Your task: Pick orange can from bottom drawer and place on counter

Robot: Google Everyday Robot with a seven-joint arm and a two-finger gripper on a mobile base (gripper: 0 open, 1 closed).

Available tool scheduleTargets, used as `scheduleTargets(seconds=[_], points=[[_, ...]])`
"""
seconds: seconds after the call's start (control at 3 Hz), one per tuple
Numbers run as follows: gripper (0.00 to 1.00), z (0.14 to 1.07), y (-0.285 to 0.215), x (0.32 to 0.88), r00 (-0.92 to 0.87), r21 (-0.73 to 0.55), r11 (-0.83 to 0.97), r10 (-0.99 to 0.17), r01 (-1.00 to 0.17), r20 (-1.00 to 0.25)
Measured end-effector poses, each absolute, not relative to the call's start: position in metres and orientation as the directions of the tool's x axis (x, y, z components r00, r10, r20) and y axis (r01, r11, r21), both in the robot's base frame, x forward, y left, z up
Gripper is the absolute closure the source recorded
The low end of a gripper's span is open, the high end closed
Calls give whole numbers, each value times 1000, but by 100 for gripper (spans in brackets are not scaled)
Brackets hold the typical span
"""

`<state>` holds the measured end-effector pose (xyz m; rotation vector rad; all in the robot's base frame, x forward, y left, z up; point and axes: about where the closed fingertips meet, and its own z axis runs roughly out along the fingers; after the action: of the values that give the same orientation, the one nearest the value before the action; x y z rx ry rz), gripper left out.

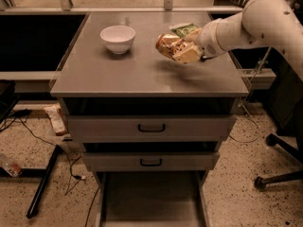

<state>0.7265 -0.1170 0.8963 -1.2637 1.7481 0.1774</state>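
My gripper (pixel 182 48) is shut on the orange can (pixel 167 46), a shiny golden-orange crinkled object, and holds it just above the right half of the counter (pixel 118 72). The white arm reaches in from the upper right. The bottom drawer (pixel 151 197) is pulled open at the bottom of the cabinet and its grey floor shows nothing in it.
A white bowl (pixel 118 38) stands on the counter's back left. A green snack bag (pixel 184 29) lies behind the gripper. Two shut drawers with black handles (pixel 151 127) sit above the open one. An office chair base (pixel 279 174) is at the right, cables on the floor at the left.
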Motion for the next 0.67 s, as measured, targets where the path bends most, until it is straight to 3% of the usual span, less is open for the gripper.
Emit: scheduleTargets(seconds=[0.67], points=[[100,873,-123,735,-167,-330,548,-670,-768,-723]])
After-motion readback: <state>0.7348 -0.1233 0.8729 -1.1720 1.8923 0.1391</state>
